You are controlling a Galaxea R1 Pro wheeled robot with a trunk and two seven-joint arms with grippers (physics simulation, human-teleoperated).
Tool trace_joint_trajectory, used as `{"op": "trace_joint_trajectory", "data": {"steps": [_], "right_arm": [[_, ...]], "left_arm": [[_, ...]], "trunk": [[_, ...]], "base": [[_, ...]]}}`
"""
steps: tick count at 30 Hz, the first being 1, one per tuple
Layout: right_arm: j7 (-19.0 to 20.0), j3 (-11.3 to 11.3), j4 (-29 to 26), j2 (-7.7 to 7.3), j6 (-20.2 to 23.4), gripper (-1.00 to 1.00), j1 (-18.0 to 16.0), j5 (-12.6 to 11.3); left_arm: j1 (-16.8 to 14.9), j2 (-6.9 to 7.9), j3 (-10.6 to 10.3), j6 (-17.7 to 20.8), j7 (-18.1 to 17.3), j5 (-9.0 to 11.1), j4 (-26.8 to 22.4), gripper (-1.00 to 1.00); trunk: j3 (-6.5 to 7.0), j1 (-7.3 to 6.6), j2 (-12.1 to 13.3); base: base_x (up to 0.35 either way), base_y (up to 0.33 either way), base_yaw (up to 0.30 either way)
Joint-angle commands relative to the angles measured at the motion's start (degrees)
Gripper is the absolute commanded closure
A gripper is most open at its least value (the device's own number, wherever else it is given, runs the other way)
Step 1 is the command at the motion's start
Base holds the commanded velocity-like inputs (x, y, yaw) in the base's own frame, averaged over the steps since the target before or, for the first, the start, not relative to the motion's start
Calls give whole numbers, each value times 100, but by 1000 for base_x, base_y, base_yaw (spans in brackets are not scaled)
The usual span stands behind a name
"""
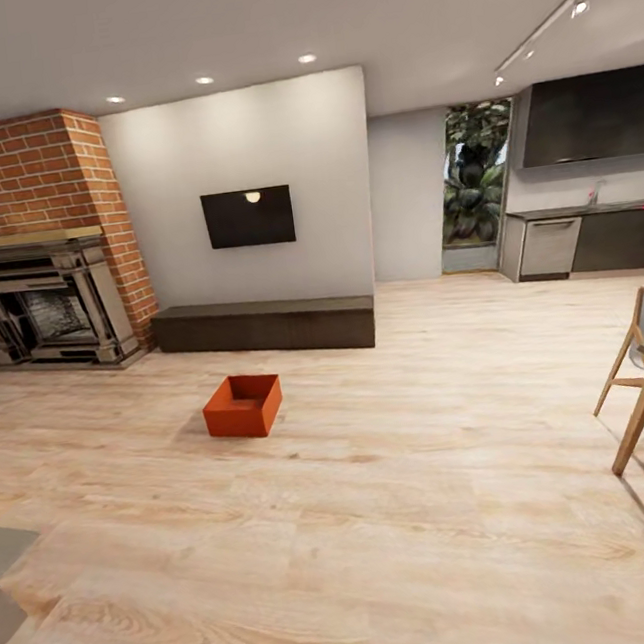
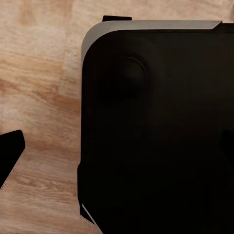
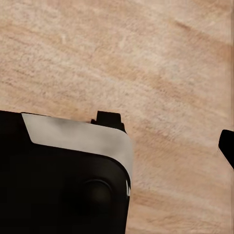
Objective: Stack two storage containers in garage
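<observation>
A: One storage container [image 1: 243, 406] in sight, orange-red, lidless, sitting upright on the light wood-plank floor [image 1: 386, 516] of the living room, out in the open.

B: What's nearest it?

A: Beyond it, the long dark low cabinet [image 1: 265, 325] runs along the grey wall, with the black TV [image 1: 248, 217] mounted above. To the left of that, a red brick column [image 1: 37, 176] rising over a dark fireplace [image 1: 46, 305].

B: And further out?

A: Far right, a kitchen: dark cupboards [image 1: 591, 116], a steel appliance [image 1: 549, 248] under the worktop [image 1: 590, 209]. A tall window [image 1: 477, 187] full of foliage beside it. Pale wooden chair [image 1: 643, 348] legs at the right edge.

B: Any writing, logos?

A: Nothing readable anywhere; the TV screen just reflects a ceiling light.

B: The tools?

A: Both wrist views look down on plank floor past a big black rounded body with a grey rim [image 2: 156, 126] [image 3: 68, 180]. A dark tip pokes in at each edge, but whether either tool is released or clenched, I can't tell.
</observation>
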Motion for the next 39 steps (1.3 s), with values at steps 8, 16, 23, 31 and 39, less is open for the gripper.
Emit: {"op": "trace_joint_trajectory", "data": {"steps": [8, 16, 23, 31, 39], "right_arm": [[-3, 48, 13, 2, -28, -100, -5, -46], [-3, 48, 13, 0, -27, -100, -7, -46], [-3, 48, 13, 0, -27, -100, -5, -46], [-3, 48, 13, 7, -27, -100, -5, -46], [-1, 34, 13, 41, -22, -100, -11, -97]], "left_arm": [[-2, 1, 7, -8, 7, 26, 1, -100], [-2, -2, 7, -10, 7, 26, 1, -100], [-2, -3, 7, -9, 7, 26, 1, -100], [-2, -1, 7, -12, 7, 19, 1, -100], [-2, -3, 7, -12, 7, 17, 1, -100]], "trunk": [[-6, 3, -3], [-6, 3, -3], [-6, 3, -3], [-6, 3, -3], [-6, 3, -3]], "base": [[323, 0, 0], [323, 0, 0], [323, 0, 0], [319, 0, 0], [302, 0, 0]]}}
